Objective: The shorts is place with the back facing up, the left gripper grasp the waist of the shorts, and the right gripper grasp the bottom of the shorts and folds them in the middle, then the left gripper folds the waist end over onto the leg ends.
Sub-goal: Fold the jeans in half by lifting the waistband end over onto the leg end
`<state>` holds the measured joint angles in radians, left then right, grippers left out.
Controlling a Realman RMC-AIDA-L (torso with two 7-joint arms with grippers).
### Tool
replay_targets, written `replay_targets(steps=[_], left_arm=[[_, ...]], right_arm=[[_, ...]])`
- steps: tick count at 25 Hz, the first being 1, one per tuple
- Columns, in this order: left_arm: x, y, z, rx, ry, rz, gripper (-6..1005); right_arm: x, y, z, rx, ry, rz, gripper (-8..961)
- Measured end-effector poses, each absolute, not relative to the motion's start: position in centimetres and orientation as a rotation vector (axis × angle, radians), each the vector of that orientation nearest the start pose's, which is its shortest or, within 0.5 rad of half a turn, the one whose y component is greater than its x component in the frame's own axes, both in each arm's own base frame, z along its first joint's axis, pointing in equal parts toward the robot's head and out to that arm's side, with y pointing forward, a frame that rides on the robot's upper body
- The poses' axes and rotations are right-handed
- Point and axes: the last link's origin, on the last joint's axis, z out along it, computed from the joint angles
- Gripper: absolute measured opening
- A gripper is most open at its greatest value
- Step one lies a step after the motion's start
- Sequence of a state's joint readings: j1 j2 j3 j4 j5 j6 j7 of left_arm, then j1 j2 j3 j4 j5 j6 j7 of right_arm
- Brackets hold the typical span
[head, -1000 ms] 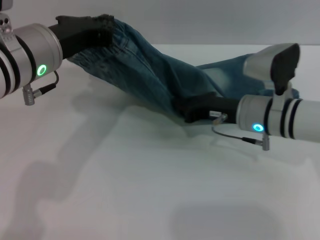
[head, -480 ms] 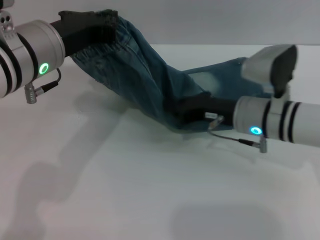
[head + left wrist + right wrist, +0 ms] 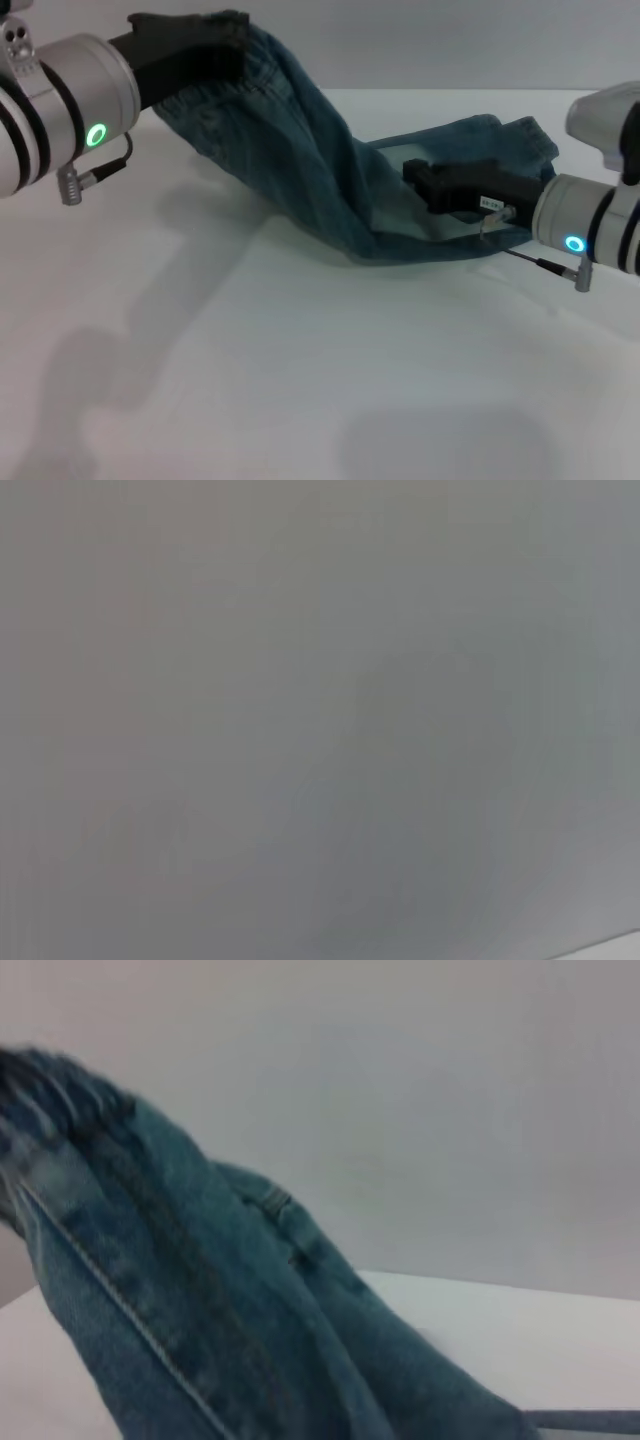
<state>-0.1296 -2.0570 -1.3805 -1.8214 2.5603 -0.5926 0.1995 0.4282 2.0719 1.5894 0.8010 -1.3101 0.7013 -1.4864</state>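
The blue denim shorts (image 3: 300, 160) hang in a slanted sheet from the upper left down to the white table. My left gripper (image 3: 222, 42) is raised at the far left and shut on the waist end. The leg ends (image 3: 490, 140) lie flat on the table at the right, with the lowest fold (image 3: 385, 248) resting near the middle. My right gripper (image 3: 415, 176) hovers over the leg ends, apart from the hanging fabric. In the right wrist view, the hanging shorts (image 3: 190, 1300) fill the near side. The left wrist view shows only plain grey.
The white table (image 3: 300, 380) stretches bare in front of the shorts. A grey wall (image 3: 430, 40) stands behind the table's far edge. Cables hang under both forearms.
My right gripper has pulled back to the right, away from the fold it was at. The left gripper has lifted the waist slightly and shifted it right. The fold has settled on the table.
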Motion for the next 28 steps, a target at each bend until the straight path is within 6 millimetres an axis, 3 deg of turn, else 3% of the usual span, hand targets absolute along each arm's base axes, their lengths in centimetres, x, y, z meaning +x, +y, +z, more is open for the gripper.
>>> replay_targets(steps=[9,21,26,28], left_arm=[[-9.7,32.8,3.6,-2.089,-0.647,-0.602,27],[-9.3,32.8,3.6,-2.084,-0.628,-0.628,27],[-9.5,32.7,3.4,-2.088,-0.634,-0.622,27],[-9.7,32.7,3.3,-2.088,-0.64,-0.618,27]], right_arm=[[20.4,39.0,-8.6,-2.439,0.872,0.543,-1],[16.0,37.1,-12.1,-2.611,0.799,0.573,-1],[15.6,36.8,-13.0,-2.616,0.772,0.54,-1],[16.9,36.9,-12.4,-2.561,0.807,0.531,-1]])
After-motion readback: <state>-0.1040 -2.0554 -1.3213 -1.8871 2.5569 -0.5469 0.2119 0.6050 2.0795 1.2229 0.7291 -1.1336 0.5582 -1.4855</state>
